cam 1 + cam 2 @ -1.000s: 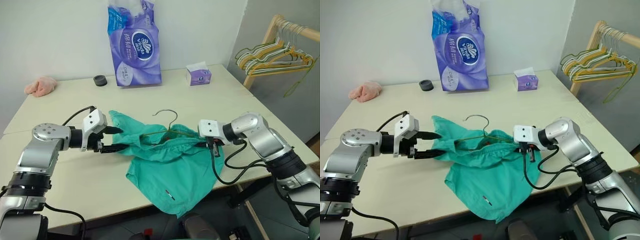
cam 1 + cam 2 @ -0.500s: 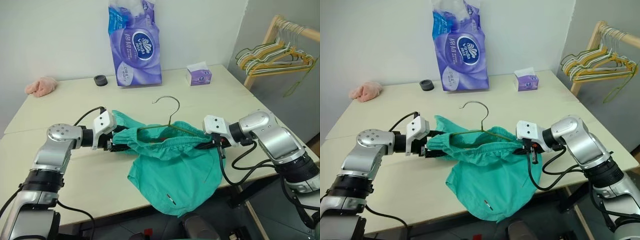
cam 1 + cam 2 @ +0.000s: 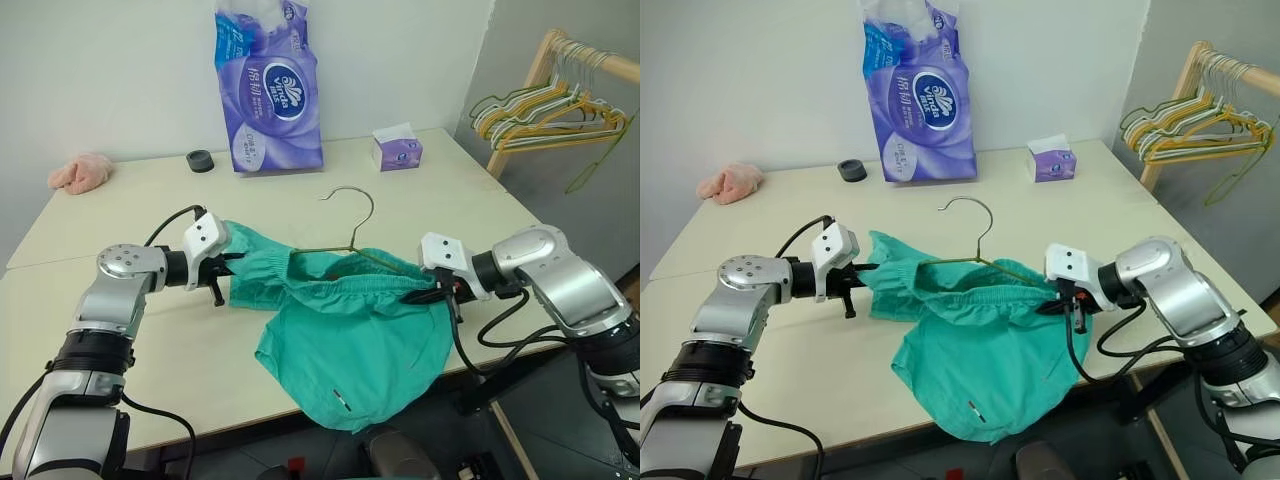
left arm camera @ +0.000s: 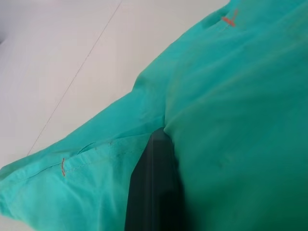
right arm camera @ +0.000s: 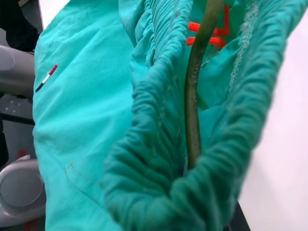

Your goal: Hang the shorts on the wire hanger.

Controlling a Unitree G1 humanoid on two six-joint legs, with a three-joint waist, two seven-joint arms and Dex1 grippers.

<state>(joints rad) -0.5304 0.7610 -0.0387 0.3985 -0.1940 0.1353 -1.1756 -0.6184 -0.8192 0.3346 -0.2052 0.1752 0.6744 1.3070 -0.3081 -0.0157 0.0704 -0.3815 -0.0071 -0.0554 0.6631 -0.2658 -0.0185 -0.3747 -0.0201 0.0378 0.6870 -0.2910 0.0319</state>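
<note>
Teal shorts (image 3: 350, 340) lie on the front part of the pale table (image 3: 480, 215), waistband stretched sideways between the two grippers, lower leg part draped over the table's front edge. Wire hanger (image 3: 350, 230) sits inside the waistband opening, hook sticking up above the fabric, tilted, its lower bar and shoulder ends hidden by the gathered elastic. Right wrist view shows the wire (image 5: 195, 96) running down inside the bunched waistband, green fabric wrapped around it on both sides. Left gripper (image 3: 228, 272) is clamped on the left end of the shorts, at the corner of the fabric; left wrist view has one black finger (image 4: 154, 192) pressed into a fold of the cloth. Right gripper (image 3: 432, 294) is clenched at the right end of the waistband, black fingers buried in the fabric; can't tell if it pinches the wire too or only cloth. Behind on the table: purple tissue pack (image 3: 265, 85) standing upright at the back, small purple tissue box (image 3: 397, 148) to its right, black ring (image 3: 200, 160) to its left, pink cloth lump (image 3: 80, 172) far left. Wooden rack (image 3: 560, 60) with yellow, green and white hangers (image 3: 545, 115) stands off the table's right side.
</note>
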